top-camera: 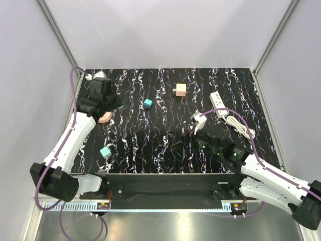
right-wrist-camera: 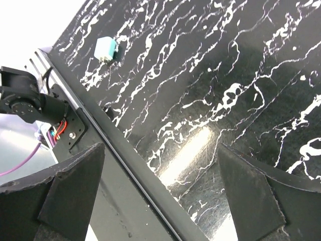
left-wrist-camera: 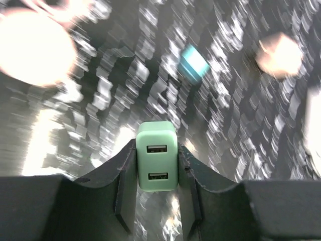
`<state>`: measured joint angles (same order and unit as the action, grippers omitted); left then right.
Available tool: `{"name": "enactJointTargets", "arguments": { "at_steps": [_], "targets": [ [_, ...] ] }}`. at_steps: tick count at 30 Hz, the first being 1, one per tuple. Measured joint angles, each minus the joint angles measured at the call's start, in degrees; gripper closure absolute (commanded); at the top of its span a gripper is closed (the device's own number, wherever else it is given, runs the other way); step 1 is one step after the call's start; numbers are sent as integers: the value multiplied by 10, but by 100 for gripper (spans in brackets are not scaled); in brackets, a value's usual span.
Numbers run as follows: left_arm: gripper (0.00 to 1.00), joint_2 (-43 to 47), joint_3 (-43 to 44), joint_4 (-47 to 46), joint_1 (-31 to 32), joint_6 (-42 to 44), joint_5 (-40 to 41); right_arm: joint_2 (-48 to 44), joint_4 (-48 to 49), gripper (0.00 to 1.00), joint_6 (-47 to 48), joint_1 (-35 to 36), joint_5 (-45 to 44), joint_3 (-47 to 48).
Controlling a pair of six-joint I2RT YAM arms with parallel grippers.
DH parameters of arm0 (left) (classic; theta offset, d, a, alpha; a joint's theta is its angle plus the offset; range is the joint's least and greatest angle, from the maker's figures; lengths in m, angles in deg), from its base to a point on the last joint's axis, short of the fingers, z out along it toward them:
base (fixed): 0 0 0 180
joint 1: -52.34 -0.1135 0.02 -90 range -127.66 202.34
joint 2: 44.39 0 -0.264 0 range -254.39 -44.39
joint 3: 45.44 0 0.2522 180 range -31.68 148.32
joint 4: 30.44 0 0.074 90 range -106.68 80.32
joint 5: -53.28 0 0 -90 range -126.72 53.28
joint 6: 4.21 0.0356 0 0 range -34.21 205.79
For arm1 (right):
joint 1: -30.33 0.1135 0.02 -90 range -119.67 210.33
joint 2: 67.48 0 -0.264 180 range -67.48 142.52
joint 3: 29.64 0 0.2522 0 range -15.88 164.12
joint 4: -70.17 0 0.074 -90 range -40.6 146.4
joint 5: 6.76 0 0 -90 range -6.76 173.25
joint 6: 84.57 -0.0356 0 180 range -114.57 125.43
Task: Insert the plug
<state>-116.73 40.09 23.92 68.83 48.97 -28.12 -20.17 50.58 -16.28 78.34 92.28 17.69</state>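
The left gripper (left-wrist-camera: 156, 148) was pinched on the sides of a pale green charger block (left-wrist-camera: 156, 165) near the far-left corner, presumably leaving its prongs outward for insertion.

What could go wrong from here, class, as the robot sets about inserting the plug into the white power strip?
1. The left gripper is closed on a pale green USB block, while the teal plug lies apart, untouched. The wrong piece may be carried to the strip.
2. The power strip lies close to the open right gripper. If the left arm reaches across, the arms could collide.
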Motion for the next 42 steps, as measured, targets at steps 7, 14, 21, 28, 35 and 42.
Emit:
{"name": "enactJointTargets", "arguments": {
  "at_steps": [7, 14, 21, 28, 35, 42],
  "targets": [
    [100, -68, 88, 4, -82, 89, 60, 31, 12, 0, -3, 0, 8, -1],
    [100, -172, 91, -7, -194, 186, 25, 54, 22, 0, 2, 0, 22, -1],
    [100, -285, 94, -3, -283, 257, -43, 56, 43, 0, 10, 0, 30, -1],
    [100, -328, 94, -3, -280, 303, -44, 56, 48, 0, 20, 0, 39, -2],
    [100, -328, 94, -27, -279, 316, -54, 57, 50, 0, 25, 0, 41, -5],
    [100, -328, 94, -45, -279, 319, -70, 57, 56, 0, 26, 0, 41, -10]
  ]
}}
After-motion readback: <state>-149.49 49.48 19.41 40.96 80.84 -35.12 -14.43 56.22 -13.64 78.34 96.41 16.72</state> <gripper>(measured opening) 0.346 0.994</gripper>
